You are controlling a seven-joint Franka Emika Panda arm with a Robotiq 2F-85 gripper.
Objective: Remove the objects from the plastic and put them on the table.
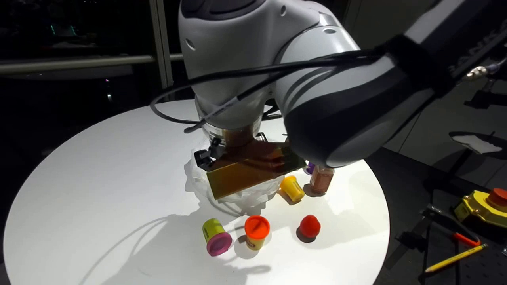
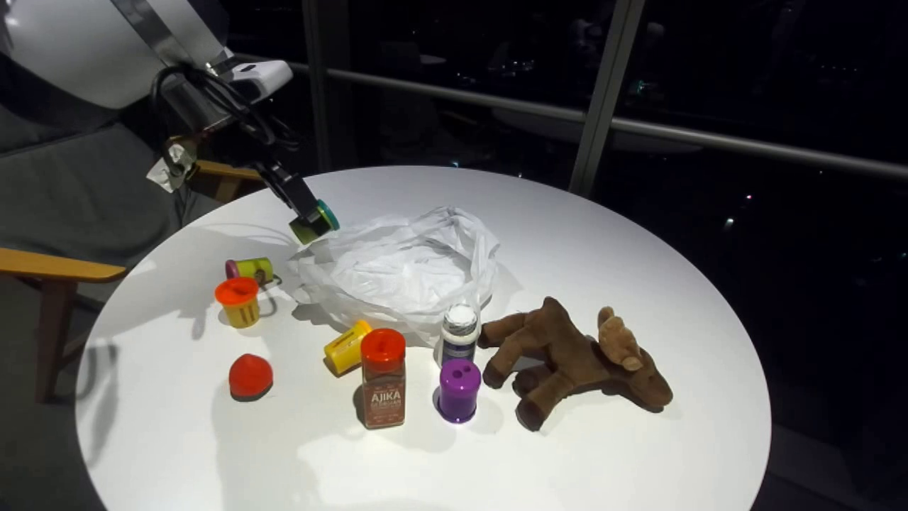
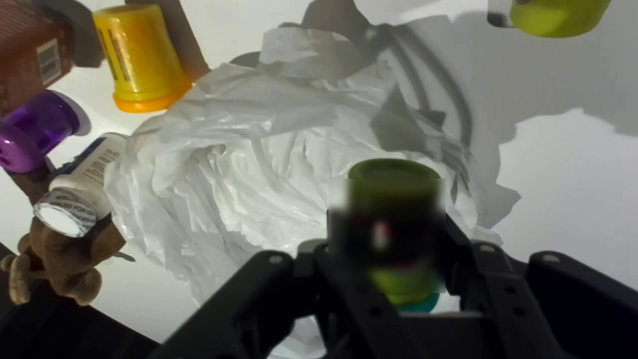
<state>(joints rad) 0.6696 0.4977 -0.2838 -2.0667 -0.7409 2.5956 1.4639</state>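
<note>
A yellow pencil (image 1: 455, 259) lies on a black surface (image 1: 481, 266); a chair (image 2: 85, 202) shows partly.

Looks like a lab, or maybe an office; hard to tell which. Has a robot arm (image 1: 229, 63) above the gripper (image 2: 314, 221) and a yellow box (image 1: 480, 209) with a red button (image 1: 498, 197) well away from it. Has a round white surface (image 2: 567, 468) under the gripper, with a chair (image 2: 78, 181) and tall dark glass (image 2: 461, 35) beyond.
</note>
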